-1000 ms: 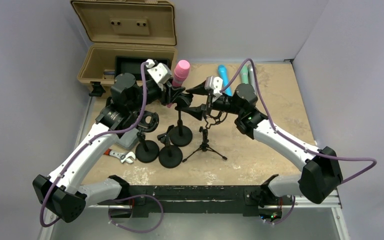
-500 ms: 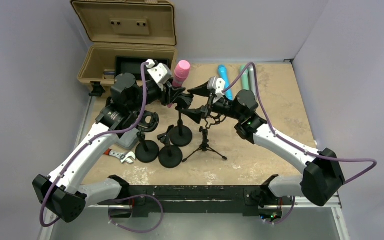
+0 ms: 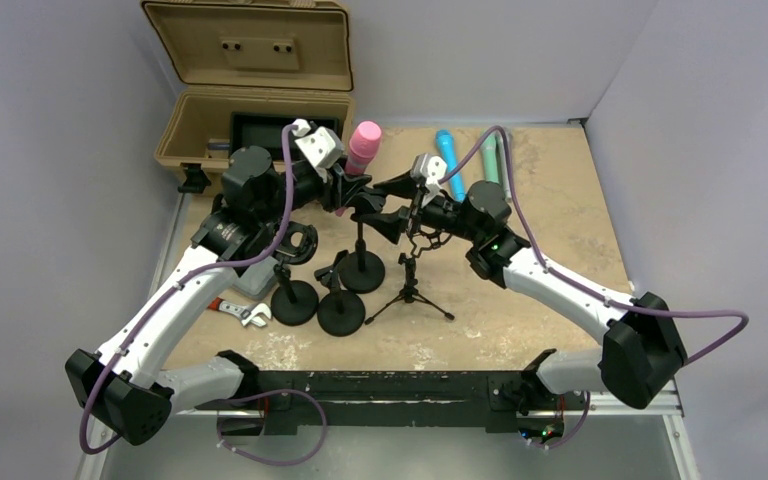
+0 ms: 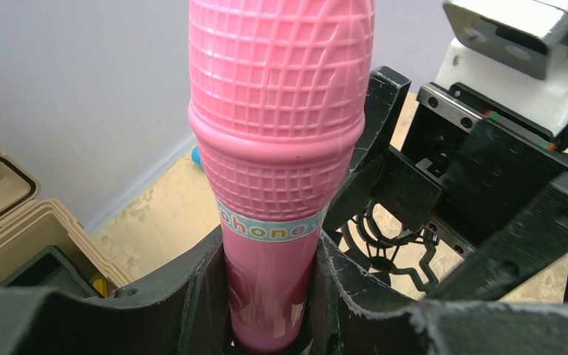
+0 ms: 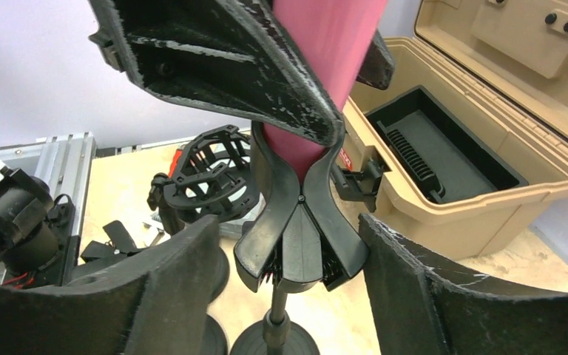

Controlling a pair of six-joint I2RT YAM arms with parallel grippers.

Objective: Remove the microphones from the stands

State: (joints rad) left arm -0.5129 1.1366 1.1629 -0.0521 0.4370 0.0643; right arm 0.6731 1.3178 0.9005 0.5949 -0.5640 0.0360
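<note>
With the left jaws pinching the mic (image 4: 281, 170), whose foot sits in the clip (image 5: 299, 237) between the spread right jaws, best brace the clip with the right pair and pull the mic straight out.

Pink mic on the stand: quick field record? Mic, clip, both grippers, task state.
pink microphone: head up, lower body seated in the stand clip
stand clip: black, forked, on top of its pole
left gripper: shut on the pink microphone, just below its label band
right gripper: open, one finger on each side of the stand clip; contact unclear
task state: pink microphone not yet out of the stand clip
</note>
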